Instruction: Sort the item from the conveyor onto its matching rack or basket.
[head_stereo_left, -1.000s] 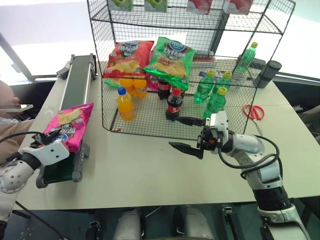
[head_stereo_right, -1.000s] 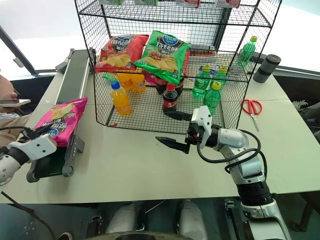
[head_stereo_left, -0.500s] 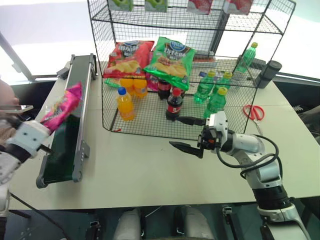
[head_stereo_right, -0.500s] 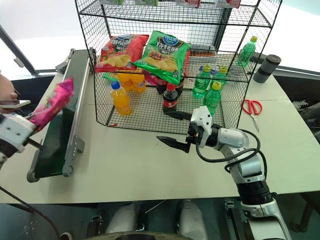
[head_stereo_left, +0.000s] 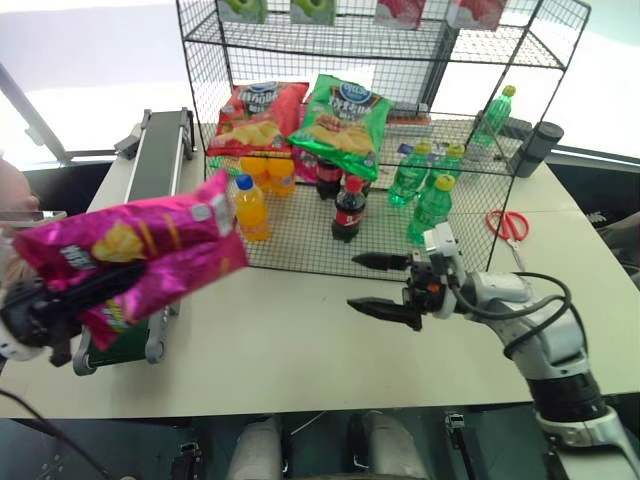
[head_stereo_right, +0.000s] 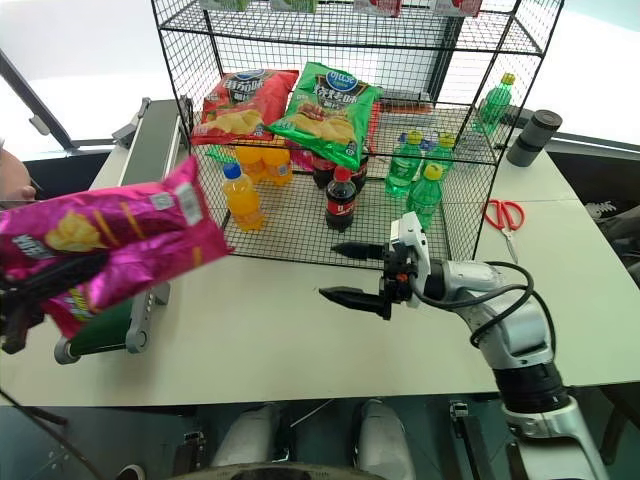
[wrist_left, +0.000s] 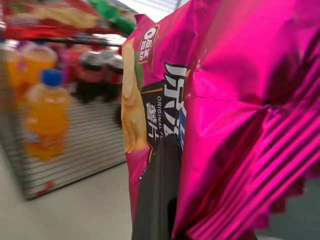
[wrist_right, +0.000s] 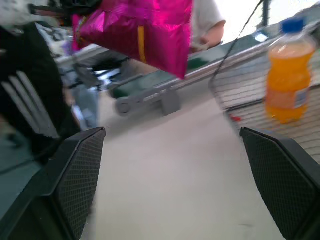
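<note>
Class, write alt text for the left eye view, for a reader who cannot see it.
The left gripper holds a magenta-pink crisp bag lifted above the conveyor. The right gripper hangs open over the white table, before a black wire rack with crisp bags and bottles.

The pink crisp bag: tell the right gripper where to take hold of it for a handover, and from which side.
Grip the free sealed end of the pink crisp bag, the crimped edge nearest the rack. It probably suits open jaws best: flat and thin, and it sticks out toward the right gripper, which is open and pointing that way. Come in level from the robot's right. The left gripper is shut on the other end.
</note>
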